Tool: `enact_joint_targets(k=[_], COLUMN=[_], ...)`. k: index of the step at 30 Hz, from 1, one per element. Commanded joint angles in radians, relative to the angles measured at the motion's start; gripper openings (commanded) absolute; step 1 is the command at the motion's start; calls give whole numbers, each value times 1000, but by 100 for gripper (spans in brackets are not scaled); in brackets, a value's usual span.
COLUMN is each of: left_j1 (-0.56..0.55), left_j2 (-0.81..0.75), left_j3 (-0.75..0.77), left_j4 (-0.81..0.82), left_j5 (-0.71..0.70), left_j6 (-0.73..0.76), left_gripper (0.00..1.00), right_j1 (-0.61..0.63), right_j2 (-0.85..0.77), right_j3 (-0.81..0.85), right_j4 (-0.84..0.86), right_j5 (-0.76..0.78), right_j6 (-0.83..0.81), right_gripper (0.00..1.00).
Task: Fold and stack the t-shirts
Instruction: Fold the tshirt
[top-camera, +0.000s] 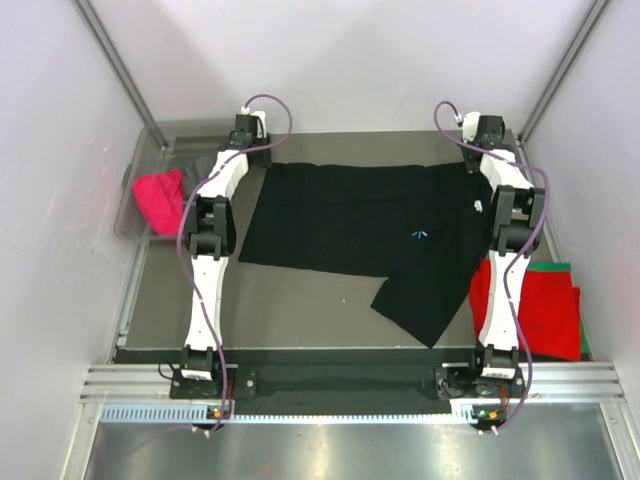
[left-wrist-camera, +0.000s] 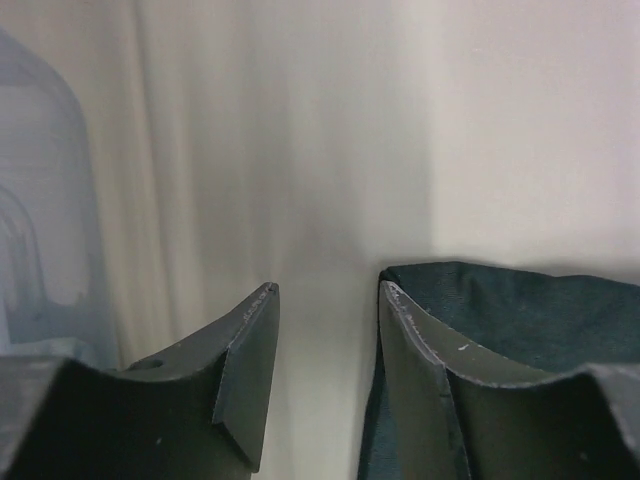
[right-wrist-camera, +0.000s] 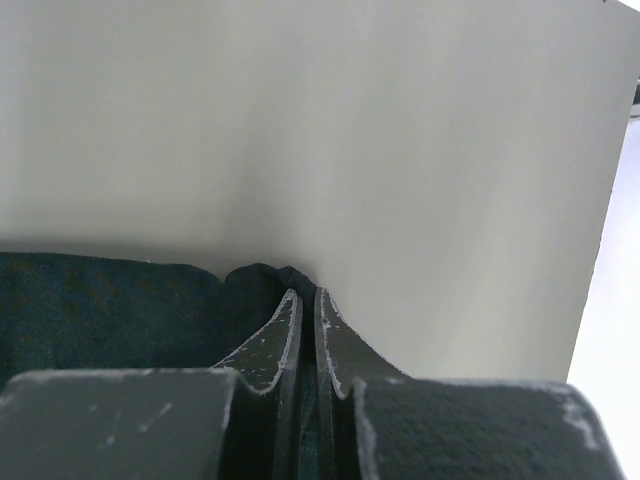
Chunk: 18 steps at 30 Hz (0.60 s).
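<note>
The large black t-shirt (top-camera: 350, 225) lies spread across the table, its tiny blue mark (top-camera: 418, 235) facing up and one part trailing toward the front right. My left gripper (top-camera: 260, 157) is at the shirt's far left corner. In the left wrist view it (left-wrist-camera: 325, 290) is open, with black cloth (left-wrist-camera: 520, 310) beside and behind its right finger and only a thin strip of it between the jaws. My right gripper (top-camera: 472, 163) is at the far right corner. In the right wrist view it (right-wrist-camera: 307, 295) is shut on a fold of black cloth (right-wrist-camera: 100, 300).
A translucent grey tub (top-camera: 140, 165) at the far left holds a pink shirt (top-camera: 160, 198); the tub also shows in the left wrist view (left-wrist-camera: 40, 200). A red shirt (top-camera: 548, 310) lies on a green one (top-camera: 552, 267) at the right edge. White walls stand close behind both grippers.
</note>
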Motion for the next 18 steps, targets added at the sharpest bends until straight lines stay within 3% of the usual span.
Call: enact_joint_targets(k=[1, 11, 18], left_j1=[-1, -38, -61], left_j2=[-56, -127, -165], left_j3=[21, 25, -13], left_j4=[20, 40, 92], left_j5=[9, -79, -201], left_j6=[-51, -22, 32], left_gripper=[50, 57, 56], right_j1=[22, 25, 28], right_j2=[-69, -106, -118], right_j3=[-21, -80, -105], right_j4=[-16, -4, 4], right_j5=[-23, -23, -23], right_j6=[14, 17, 10], right_gripper=[0, 0, 0])
